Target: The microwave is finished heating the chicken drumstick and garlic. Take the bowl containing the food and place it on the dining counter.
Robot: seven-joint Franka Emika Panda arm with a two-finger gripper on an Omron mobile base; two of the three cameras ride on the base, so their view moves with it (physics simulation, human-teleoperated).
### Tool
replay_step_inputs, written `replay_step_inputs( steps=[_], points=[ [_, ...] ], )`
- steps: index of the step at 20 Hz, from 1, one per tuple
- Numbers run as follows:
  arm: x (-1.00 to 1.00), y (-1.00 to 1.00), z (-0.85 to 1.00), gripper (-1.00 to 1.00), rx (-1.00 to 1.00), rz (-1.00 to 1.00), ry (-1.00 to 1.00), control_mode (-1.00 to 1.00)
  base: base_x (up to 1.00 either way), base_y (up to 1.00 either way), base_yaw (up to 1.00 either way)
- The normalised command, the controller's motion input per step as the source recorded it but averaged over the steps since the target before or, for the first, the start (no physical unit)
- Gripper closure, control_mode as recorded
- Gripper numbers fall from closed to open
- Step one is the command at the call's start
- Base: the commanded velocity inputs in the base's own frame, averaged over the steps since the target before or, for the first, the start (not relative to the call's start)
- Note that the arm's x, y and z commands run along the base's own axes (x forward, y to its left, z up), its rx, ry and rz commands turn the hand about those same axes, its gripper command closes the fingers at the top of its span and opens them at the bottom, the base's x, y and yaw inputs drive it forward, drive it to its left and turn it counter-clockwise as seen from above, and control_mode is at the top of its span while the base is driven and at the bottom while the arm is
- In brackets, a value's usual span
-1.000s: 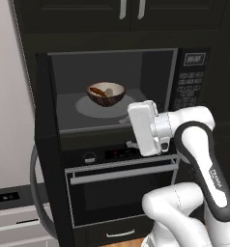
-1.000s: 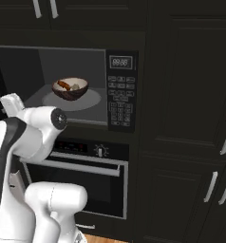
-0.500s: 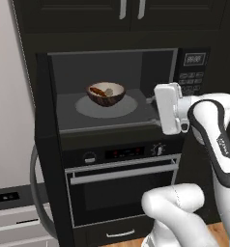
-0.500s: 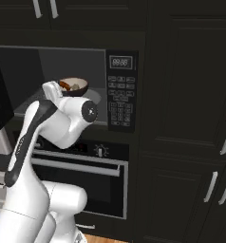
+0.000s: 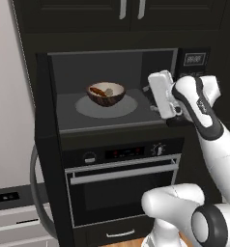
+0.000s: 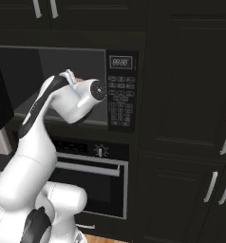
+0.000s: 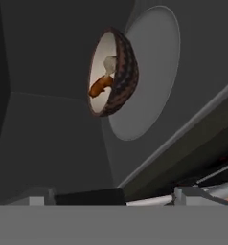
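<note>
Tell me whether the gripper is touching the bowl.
Apart. The left base view shows the gripper at the microwave's right side, with bare turntable between it and the bowl.

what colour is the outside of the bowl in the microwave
Dark brown and mottled outside, with a tan-cream inside; the bowl shows this best in the hand view.
</note>
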Motion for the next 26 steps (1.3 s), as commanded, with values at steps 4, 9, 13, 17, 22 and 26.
replay_step_inputs(
  steps=[4,9,13,17,22,26],
  points=[
    [0.74,0.21,-0.08,-1.00,-0.04,-0.07,0.05,-1.00,0.00,0.00,0.00],
    [0.73,0.06,-0.32,-1.00,-0.07,-0.03,0.08,-1.00,0.00,0.00,0.00],
    [0.69,0.13,-0.11,-1.00,-0.04,-0.04,0.11,-1.00,0.00,0.00,0.00],
    [0.61,0.29,-0.08,-1.00,-0.04,-0.06,0.10,-1.00,0.00,0.00,0.00],
    [0.46,0.26,-0.30,-1.00,-0.06,-0.04,0.11,-1.00,0.00,0.00,0.00],
    [0.52,0.32,-0.26,-1.00,-0.05,-0.05,0.09,-1.00,0.00,0.00,0.00]
  ],
)
